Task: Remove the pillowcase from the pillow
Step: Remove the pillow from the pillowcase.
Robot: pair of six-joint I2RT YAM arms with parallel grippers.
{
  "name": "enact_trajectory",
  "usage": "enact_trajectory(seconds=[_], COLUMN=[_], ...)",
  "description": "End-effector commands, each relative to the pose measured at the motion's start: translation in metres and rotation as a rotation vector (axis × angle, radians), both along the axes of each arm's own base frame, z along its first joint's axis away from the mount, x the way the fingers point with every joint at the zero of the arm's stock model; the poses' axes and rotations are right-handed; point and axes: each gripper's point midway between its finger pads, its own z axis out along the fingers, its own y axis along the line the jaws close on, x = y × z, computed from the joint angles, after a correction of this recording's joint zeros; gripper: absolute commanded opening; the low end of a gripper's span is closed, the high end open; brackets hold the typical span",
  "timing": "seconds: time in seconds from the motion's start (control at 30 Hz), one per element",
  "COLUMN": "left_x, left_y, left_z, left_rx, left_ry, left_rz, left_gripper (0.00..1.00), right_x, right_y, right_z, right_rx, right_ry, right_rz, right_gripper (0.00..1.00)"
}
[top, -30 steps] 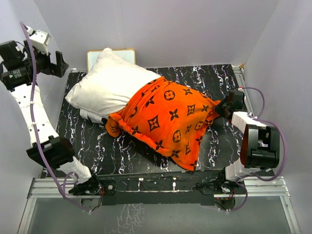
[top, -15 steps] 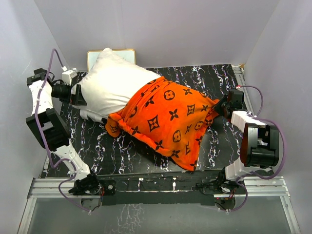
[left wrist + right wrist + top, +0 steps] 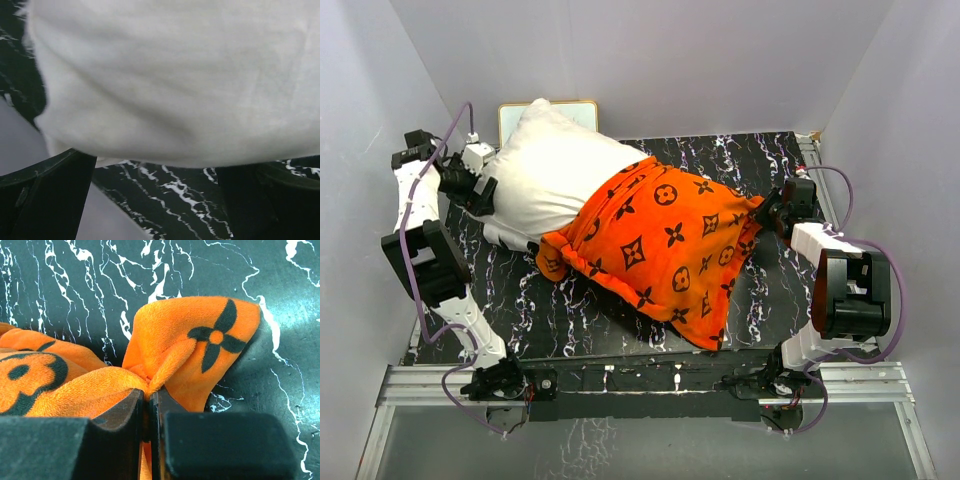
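Observation:
The plump white pillow (image 3: 555, 170) lies slantwise on the black marbled table, its right half inside the orange pillowcase (image 3: 670, 245) with dark brown motifs. My left gripper (image 3: 482, 190) is open at the pillow's bare left end. In the left wrist view the pillow (image 3: 175, 85) fills the top, and the left gripper (image 3: 157, 200) has a dark finger (image 3: 45, 200) low on each side, nothing pinched. My right gripper (image 3: 770, 212) is shut on the pillowcase's right corner. In the right wrist view that bunched orange corner (image 3: 200, 340) is pinched in the right gripper (image 3: 148, 400).
A small framed whiteboard (image 3: 515, 115) leans behind the pillow at the back wall. The black marbled tabletop (image 3: 520, 300) is boxed in by grey walls on three sides. A metal rail (image 3: 650, 385) with both arm bases runs along the front edge.
The left arm has swung in from the far left wall to the pillow's bare left end, jaws wide. The right gripper has kept its hold on the corner and shifted slightly back.

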Motion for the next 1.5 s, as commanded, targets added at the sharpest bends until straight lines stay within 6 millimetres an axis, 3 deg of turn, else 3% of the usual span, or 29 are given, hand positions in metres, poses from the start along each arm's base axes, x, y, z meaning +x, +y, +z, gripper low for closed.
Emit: enact_trajectory(seconds=[0.0,0.17,0.33,0.5,0.7,0.87,0.93,0.97,1.03,1.07,1.17,1.27,1.47], left_x=[0.028,0.040,0.034,0.001,-0.056,-0.069,-0.064,-0.059,-0.048,-0.040,-0.025,-0.012,-0.016], left_y=[0.028,0.034,0.007,-0.044,-0.105,-0.125,-0.126,-0.125,-0.118,-0.111,-0.080,-0.037,0.049], left_z=[0.036,0.029,-0.005,-0.043,-0.050,-0.046,-0.045,-0.044,-0.044,-0.044,-0.034,-0.014,0.006], left_rx=[0.164,0.178,0.081,-0.182,-0.360,-0.371,-0.373,-0.362,-0.323,-0.289,-0.231,-0.171,-0.026], left_ry=[-0.132,-0.126,-0.009,0.241,0.411,0.380,0.357,0.344,0.316,0.299,0.203,0.080,-0.065], left_rz=[-0.039,0.002,-0.023,-0.090,-0.307,-0.375,-0.360,-0.341,-0.294,-0.255,-0.152,-0.041,0.106], left_gripper=[0.97,0.97,0.97,0.97,0.97,0.96,0.81,0.68,0.09,0.00,0.00,0.00,0.00], right_x=[0.023,0.022,0.023,0.024,0.025,0.026,0.027,0.028,0.029,0.029,0.031,0.032,0.025], right_y=[-0.003,-0.001,0.001,0.006,0.014,0.028,0.031,0.032,0.030,0.029,0.020,0.007,-0.037], right_z=[0.034,0.030,0.031,0.035,0.035,0.035,0.035,0.036,0.037,0.037,0.040,0.041,0.042], right_rx=[-0.030,-0.020,-0.013,0.000,0.014,0.020,0.021,0.021,0.020,0.017,0.003,-0.013,-0.021], right_ry=[-0.118,-0.115,-0.118,-0.129,-0.133,-0.135,-0.134,-0.136,-0.132,-0.129,-0.126,-0.108,-0.092], right_rz=[0.020,0.025,0.035,0.056,0.084,0.117,0.123,0.125,0.118,0.107,0.060,0.003,-0.154], right_gripper=[0.08,0.08,0.08,0.08,0.08,0.08,0.08,0.08,0.08,0.08,0.08,0.08,0.08])
